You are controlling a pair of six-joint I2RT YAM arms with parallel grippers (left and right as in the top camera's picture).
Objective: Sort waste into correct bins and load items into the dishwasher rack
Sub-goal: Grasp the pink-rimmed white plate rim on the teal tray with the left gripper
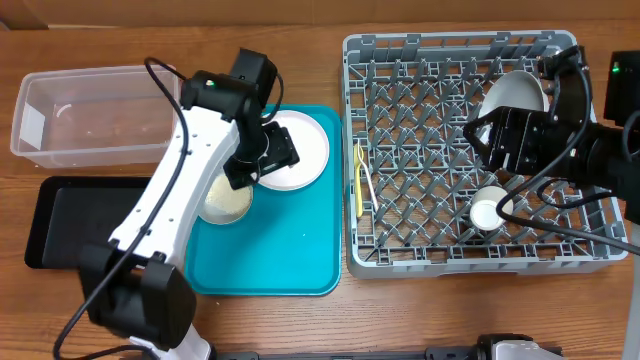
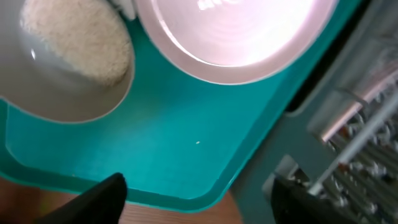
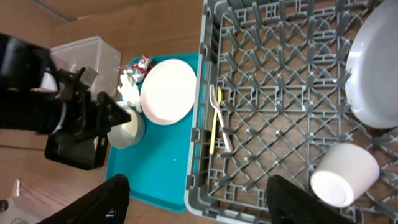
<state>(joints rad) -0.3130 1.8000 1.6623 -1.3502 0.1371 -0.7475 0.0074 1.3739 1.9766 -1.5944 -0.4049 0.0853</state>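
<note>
Pink plate (image 1: 300, 145) flat on the tray (image 1: 290, 260), just beside the bowl (image 1: 228, 200) of rice (image 2: 78, 43), with the left gripper (image 2: 199, 199) spread wide and empty over its edge. Likely to skid or slip free if pinched on that thin glossy rim, and could nudge the bowl and scatter grains. Right gripper (image 3: 196, 199) likewise wide, holding nothing, above the rack (image 1: 450, 262).

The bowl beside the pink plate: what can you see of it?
The bowl is pale, round and glossy, ceramic or hard plastic by its look. It stands upright on the teal tray, holding a mound of white rice, close beside the pink plate. From overhead the left arm hides part of it.
</note>
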